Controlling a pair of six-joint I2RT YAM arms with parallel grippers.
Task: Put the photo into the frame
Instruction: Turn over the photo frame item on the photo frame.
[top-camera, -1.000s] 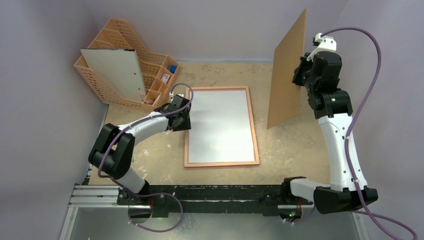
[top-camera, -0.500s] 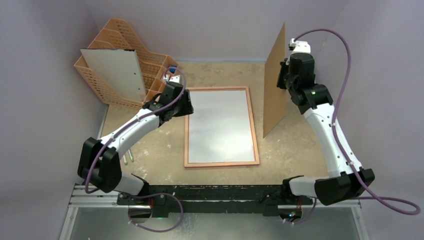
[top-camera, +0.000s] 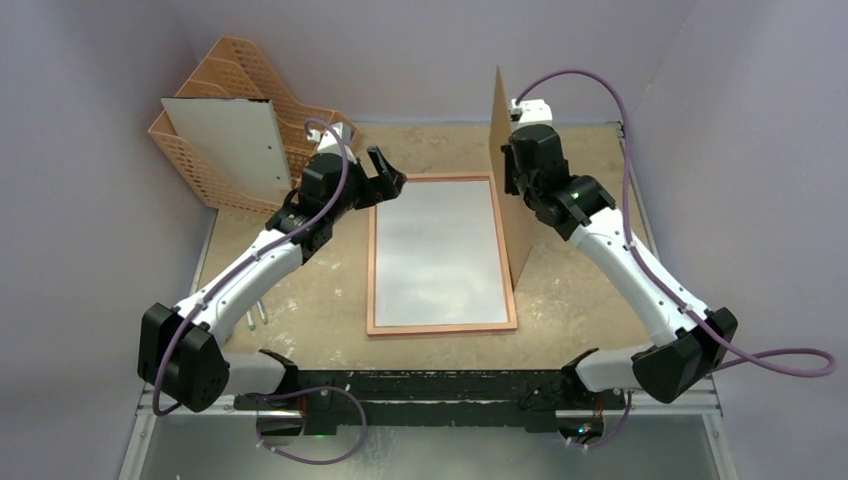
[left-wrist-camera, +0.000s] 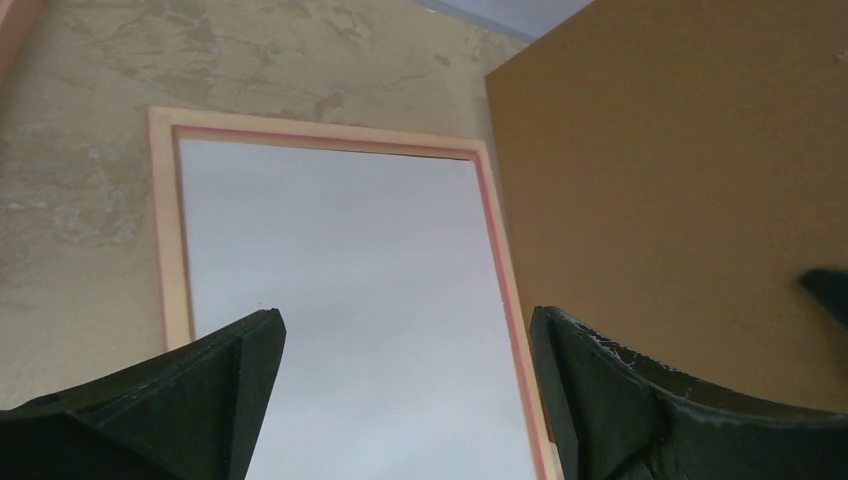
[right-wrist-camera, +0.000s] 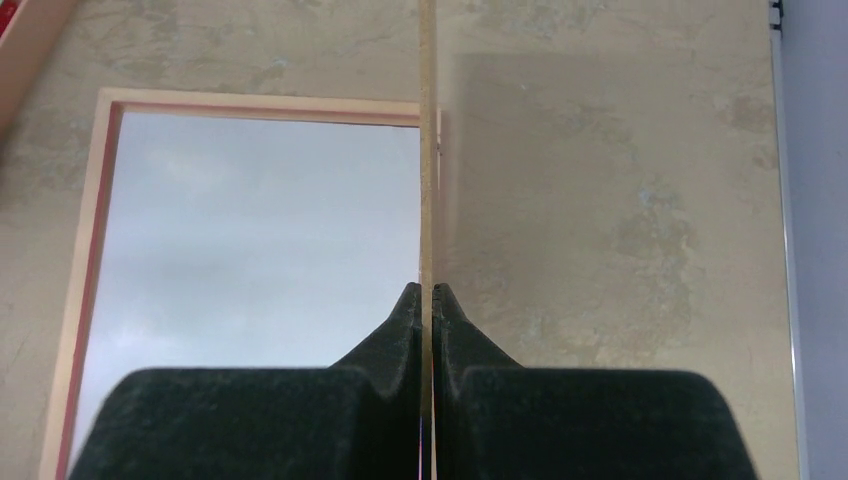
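The frame (top-camera: 372, 262) lies flat mid-table with its pale salmon reverse side up, also seen in the left wrist view (left-wrist-camera: 164, 250) and the right wrist view (right-wrist-camera: 98, 210). A pale grey-white surface fills it; I cannot tell whether this is the photo's back or the pane. The photo's printed side is out of view. My left gripper (top-camera: 388, 172) hovers wide open above the frame's far-left corner, nothing between its jaws (left-wrist-camera: 403, 315). My right gripper (top-camera: 512, 165) is shut (right-wrist-camera: 427, 287) on a brown backing board (top-camera: 510, 200), held upright on edge along the frame's right border (left-wrist-camera: 680, 180).
An orange plastic desk organiser (top-camera: 215, 85) stands at the back left with a white panel (top-camera: 235, 145) leaning in it. Two thin pens (top-camera: 255, 315) lie near the left arm's elbow. Purple walls close in on the left, back and right.
My left gripper rose off the frame's left edge toward its far-left corner and opened wide. The right arm carried the upright board leftward to the frame's right border.
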